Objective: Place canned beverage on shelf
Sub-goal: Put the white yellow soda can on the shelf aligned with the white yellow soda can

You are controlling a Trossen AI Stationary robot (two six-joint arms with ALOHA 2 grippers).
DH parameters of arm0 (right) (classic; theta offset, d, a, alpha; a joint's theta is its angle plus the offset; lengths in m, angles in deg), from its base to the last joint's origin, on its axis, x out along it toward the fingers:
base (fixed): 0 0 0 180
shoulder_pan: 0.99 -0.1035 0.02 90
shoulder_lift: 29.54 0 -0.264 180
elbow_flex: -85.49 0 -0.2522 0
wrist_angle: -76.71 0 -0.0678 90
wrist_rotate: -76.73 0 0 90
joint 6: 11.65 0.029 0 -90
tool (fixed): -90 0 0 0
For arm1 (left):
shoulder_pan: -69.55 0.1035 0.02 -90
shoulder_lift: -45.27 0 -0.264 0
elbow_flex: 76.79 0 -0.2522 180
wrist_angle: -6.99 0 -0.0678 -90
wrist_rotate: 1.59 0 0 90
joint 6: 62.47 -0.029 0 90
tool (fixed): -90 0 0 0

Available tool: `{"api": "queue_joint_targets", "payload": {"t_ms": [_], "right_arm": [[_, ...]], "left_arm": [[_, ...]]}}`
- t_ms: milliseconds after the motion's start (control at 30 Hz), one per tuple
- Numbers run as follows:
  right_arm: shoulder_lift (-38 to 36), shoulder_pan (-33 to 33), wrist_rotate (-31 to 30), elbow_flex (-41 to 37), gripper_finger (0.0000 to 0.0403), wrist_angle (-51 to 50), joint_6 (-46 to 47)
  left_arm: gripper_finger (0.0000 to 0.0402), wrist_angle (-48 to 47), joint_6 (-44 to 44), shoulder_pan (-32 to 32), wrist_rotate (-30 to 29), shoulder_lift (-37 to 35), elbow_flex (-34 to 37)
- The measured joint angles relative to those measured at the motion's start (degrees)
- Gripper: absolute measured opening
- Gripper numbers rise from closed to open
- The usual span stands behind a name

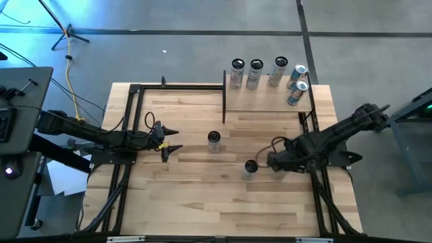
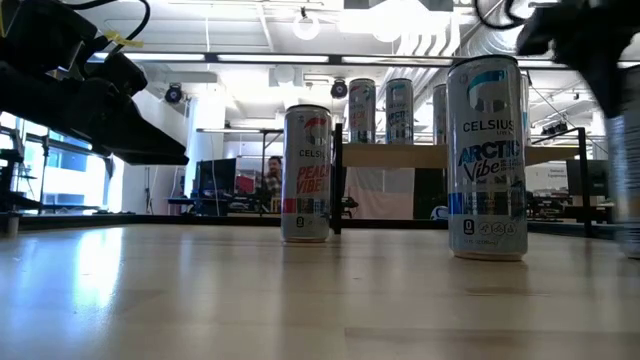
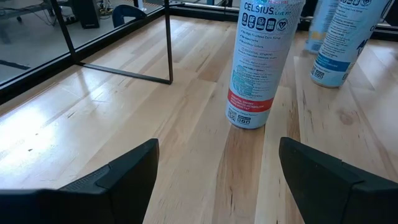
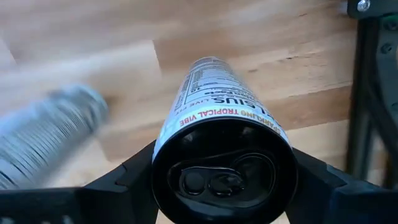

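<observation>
My right gripper (image 1: 264, 163) is shut on a Tropical Vibe can (image 4: 211, 93) near the table's middle right. The gripper hides this can in the high view. The can shows blurred at the low view's right edge (image 2: 625, 170). An Arctic Vibe can (image 1: 250, 167) stands on its base just left of the gripper. A Peach Vibe can (image 1: 214, 140) stands at the table's middle. My left gripper (image 1: 173, 140) is open and empty, left of the Peach can (image 3: 255, 62). The shelf (image 1: 266, 101) stands at the far right with several cans (image 1: 255, 73) on it. My right gripper pinches the Tropical Vibe can's wall just below its top rim (image 4: 163, 140), one finger (image 4: 124, 177) on each side. The fingers come from above, pointing almost straight down. The black lid faces the wrist camera. Whether the base is on the table, I cannot tell.
A black metal frame (image 1: 135, 91) runs along the table's left, far and right sides. The shelf's thin black posts (image 3: 169, 43) stand on the tabletop. Bare wood lies between my two grippers and toward the near edge (image 1: 202, 202). A person sits in the room beyond (image 2: 272, 172).
</observation>
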Motion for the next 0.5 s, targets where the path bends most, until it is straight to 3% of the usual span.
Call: {"api": "queue_joint_targets", "payload": {"t_ms": [300, 500], "right_arm": [[0.1, 13.6, -5.9, 0.6, 0.0240, 2.8, -0.1], [0.5, 22.5, -3.8, 0.7, 0.0240, 3.4, -4.6]], "left_arm": [[0.0305, 0.0, 0.0, 0.0, 0.0, 0.0, 0.0], [0.0305, 0.0, 0.0, 0.0, 0.0, 0.0, 0.0]]}}
